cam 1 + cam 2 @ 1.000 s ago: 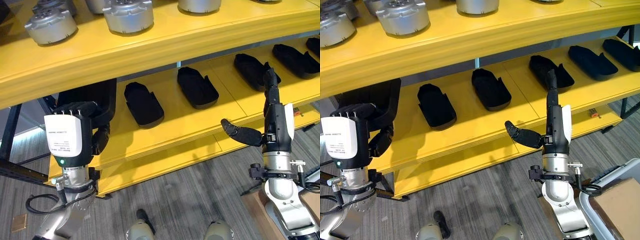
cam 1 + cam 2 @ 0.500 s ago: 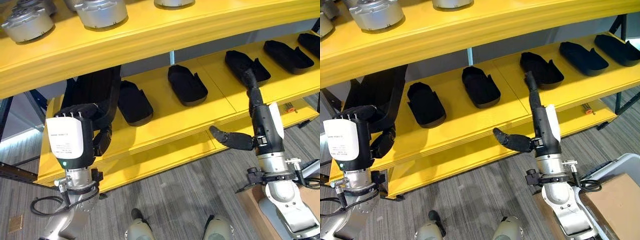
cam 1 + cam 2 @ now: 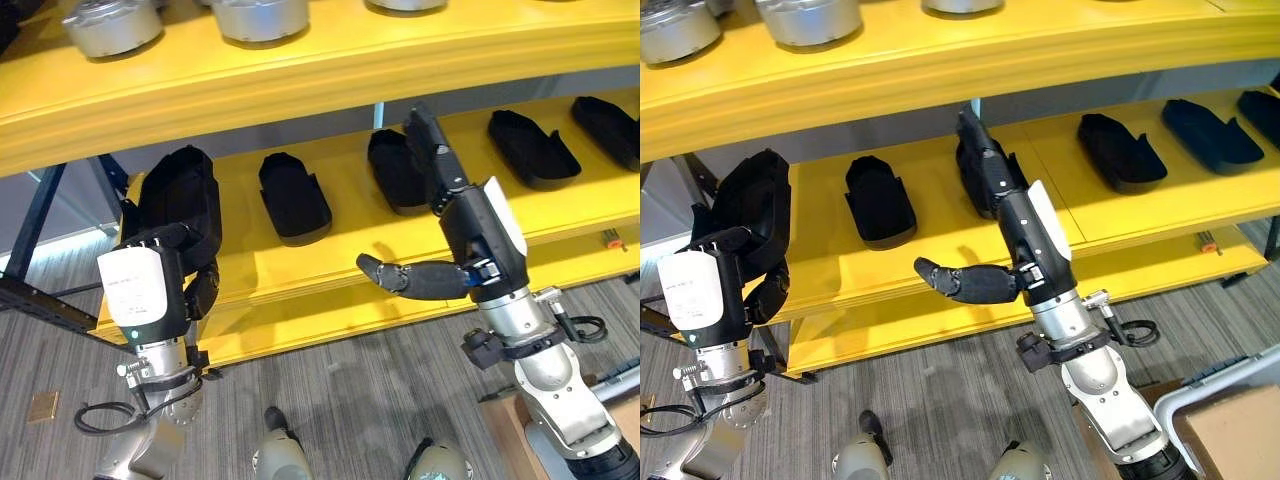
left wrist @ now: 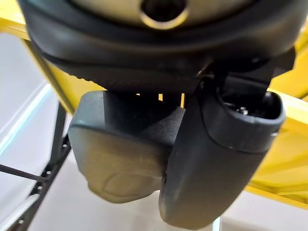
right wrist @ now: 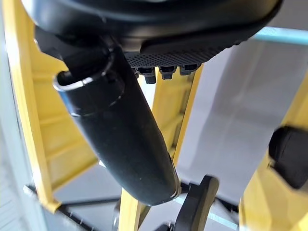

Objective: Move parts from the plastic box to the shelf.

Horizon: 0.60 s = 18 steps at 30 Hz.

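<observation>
At the left end of the lower shelf [image 3: 330, 250], my left robot hand [image 3: 178, 262] has its fingers curled round a black part [image 3: 180, 200], held tilted, open side up, and leaning over the shelf's left front corner. Its own wrist view shows the thumb and fingers wrapped on a dark moulded piece, so I read that as a firm grip, though how much of the part sits on the shelf board I cannot tell from here.

My right robot hand [image 3: 1005, 215] holds nothing: fingers straight, thumb stuck out to the side, reaching in over the shelf's middle toward the second placed part [image 3: 978, 170]. Other placed parts lie flat in a row along the lower shelf: one just beside the held part [image 3: 293, 195], more toward the right end [image 3: 532, 147]. Silver round housings [image 3: 258, 17] sit on the upper shelf [image 3: 300, 75].

Risks as I judge them:
- Part is tilted and close to the left edge; if I release now it may tip off the corner to the floor.
- Laying it down could knock the neighbouring part, since the gap looks small.
- Right fingers are close to the middle part and could shove it back.
- Raising the held part could catch it under the upper shelf's front lip.
</observation>
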Tool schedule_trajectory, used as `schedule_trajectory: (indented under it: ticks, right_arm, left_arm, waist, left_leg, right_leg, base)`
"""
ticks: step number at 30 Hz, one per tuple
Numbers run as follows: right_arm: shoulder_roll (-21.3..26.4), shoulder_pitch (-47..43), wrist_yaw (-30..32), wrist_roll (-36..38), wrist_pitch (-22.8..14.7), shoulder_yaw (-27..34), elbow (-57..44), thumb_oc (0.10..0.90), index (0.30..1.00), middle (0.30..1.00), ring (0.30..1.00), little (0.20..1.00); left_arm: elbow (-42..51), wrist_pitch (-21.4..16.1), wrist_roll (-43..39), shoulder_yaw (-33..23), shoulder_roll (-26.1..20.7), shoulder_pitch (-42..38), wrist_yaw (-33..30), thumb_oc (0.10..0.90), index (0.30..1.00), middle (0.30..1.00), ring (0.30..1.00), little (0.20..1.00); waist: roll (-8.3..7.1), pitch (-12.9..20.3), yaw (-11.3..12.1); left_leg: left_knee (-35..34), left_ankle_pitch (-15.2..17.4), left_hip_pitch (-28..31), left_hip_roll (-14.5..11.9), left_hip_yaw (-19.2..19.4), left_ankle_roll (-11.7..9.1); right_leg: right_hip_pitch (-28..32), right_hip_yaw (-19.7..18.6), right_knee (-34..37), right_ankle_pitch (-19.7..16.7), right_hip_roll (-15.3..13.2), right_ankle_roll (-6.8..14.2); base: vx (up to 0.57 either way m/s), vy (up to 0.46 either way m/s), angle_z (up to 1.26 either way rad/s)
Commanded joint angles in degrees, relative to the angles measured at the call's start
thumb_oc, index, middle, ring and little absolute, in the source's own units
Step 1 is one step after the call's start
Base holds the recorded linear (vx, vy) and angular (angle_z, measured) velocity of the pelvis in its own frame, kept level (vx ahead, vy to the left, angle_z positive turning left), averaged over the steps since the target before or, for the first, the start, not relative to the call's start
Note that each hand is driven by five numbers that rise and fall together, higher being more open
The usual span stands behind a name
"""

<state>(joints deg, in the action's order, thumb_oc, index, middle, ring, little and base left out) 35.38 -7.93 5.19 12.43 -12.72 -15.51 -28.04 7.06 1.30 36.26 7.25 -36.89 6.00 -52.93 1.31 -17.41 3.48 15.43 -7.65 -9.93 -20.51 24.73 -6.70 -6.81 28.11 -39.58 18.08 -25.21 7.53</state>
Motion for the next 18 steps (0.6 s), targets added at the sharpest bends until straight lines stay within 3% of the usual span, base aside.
schedule_trajectory:
  ticks: [1,3,5,7,8,9,10,13,15,18]
  right_arm:
    - [-2.8,-8.3,0.1,1.3,-2.0,2.0,-7.0,0.900,1.000,1.000,1.000,1.000]
    - [-3.1,-9.4,1.5,1.1,-0.5,1.2,-6.7,0.900,1.000,1.000,1.000,1.000]
    - [-4.2,-9.1,1.7,0.6,-0.1,0.5,-7.0,0.900,1.000,1.000,1.000,1.000]
    - [-5.1,-8.4,1.2,1.3,-0.9,-0.1,-6.7,0.900,1.000,1.000,1.000,1.000]
    - [-5.1,-8.6,1.2,1.6,-1.8,-0.1,-6.5,0.900,1.000,1.000,1.000,1.000]
    - [-5.1,-8.6,1.2,1.6,-1.8,-0.1,-6.4,0.900,1.000,1.000,1.000,1.000]
    - [-5.1,-9.2,1.4,0.7,-5.0,0.3,-5.2,0.900,1.000,1.000,1.000,1.000]
    - [-5.5,-10.3,0.6,-2.3,-6.3,0.1,-4.2,0.900,1.000,1.000,1.000,1.000]
    - [-5.4,-12.0,-1.1,-2.7,-3.9,-1.1,-4.9,0.900,1.000,1.000,1.000,1.000]
    - [-3.8,-12.7,-4.3,-0.8,-2.5,-1.6,-5.0,0.900,1.000,1.000,1.000,1.000]
  left_arm:
    - [6.9,-2.6,2.2,-2.7,-4.0,-10.4,-2.6,0.400,0.300,0.300,0.300,0.300]
    - [7.2,-2.4,3.5,-0.1,-3.7,-13.6,-1.6,0.400,0.300,0.300,0.300,0.300]
    - [7.2,-1.6,5.0,1.4,-3.3,-15.1,-0.9,0.400,0.300,0.300,0.300,0.300]
    - [7.0,0.4,6.1,2.9,-3.5,-16.8,-0.7,0.400,0.300,0.300,0.300,0.300]
    - [6.9,0.9,6.4,3.5,-4.0,-17.8,-1.3,0.400,0.300,0.300,0.300,0.300]
    - [6.8,0.9,6.4,3.6,-4.0,-17.9,-1.4,0.400,0.300,0.300,0.300,0.300]
    - [6.8,0.7,7.5,4.3,-5.2,-20.6,-3.1,0.400,0.300,0.300,0.300,0.300]
    - [6.7,1.0,7.1,4.8,-5.7,-23.1,-2.5,0.400,0.300,0.300,0.300,0.300]
    - [6.7,1.2,4.7,5.7,-6.0,-23.2,-3.2,0.400,0.300,0.300,0.300,0.300]
    - [7.8,0.8,5.3,5.0,-5.3,-20.7,-2.2,0.400,0.300,0.300,0.300,0.300]
  waist:
    - [-1.43,2.9,-0.8]
    - [-1.32,2.8,-0.5]
    - [-1.46,2.6,-0.5]
    - [-2.46,2.1,-1.3]
    - [-2.86,1.4,-1.8]
    - [-2.70,1.4,-1.7]
    - [-4.08,-0.6,-2.9]
    - [-3.92,-1.8,-3.1]
    - [-3.28,-1.9,-2.9]
    - [-2.55,-0.8,-2.5]
  left_leg:
    - [5.6,11.0,3.4,-0.2,5.1,2.2]
    - [5.5,12.5,3.4,2.0,3.9,4.1]
    - [4.9,13.2,4.2,3.7,3.5,5.2]
    - [3.3,13.2,5.2,5.5,3.0,4.9]
    - [2.6,12.4,5.0,5.3,3.7,5.0]
    - [2.5,12.4,5.0,5.1,3.6,5.0]
    - [3.7,14.2,3.7,4.9,2.7,4.3]
    - [4.9,13.7,2.1,3.5,2.3,3.7]
    - [4.4,12.1,2.3,2.5,2.7,2.2]
    - [1.7,10.9,4.4,1.9,3.0,1.5]
  right_leg:
    - [2.8,0.0,0.6,3.1,2.8,0.4]
    - [-0.1,-1.8,-4.9,2.4,0.3,0.0]
    - [-2.8,-3.5,-7.7,1.6,0.2,0.1]
    - [-3.6,-5.4,-3.3,-0.6,4.0,0.5]
    - [-4.4,-5.3,1.9,-4.4,5.7,0.4]
    - [-4.2,-5.2,2.3,-4.6,6.0,0.4]
    - [-6.5,-7.4,11.6,-11.1,5.6,2.6]
    - [-6.2,-7.4,13.4,-11.3,6.0,3.4]
    - [-4.7,-7.4,14.5,-10.5,7.0,2.7]
    - [-1.7,-5.7,17.0,-10.3,6.7,2.2]
  base:
    - [0.06,0.235,0.34]
    - [0.05,0.182,0.29]
    - [0.08,0.050,0.30]
    - [0.04,-0.141,0.19]
    - [-0.06,-0.179,0.13]
    - [-0.29,-0.425,0.17]
    - [-0.29,-0.455,0.13]
    - [-0.19,-0.303,0.74]
    - [-0.01,-0.053,0.77]
    - [0.07,-0.024,0.31]
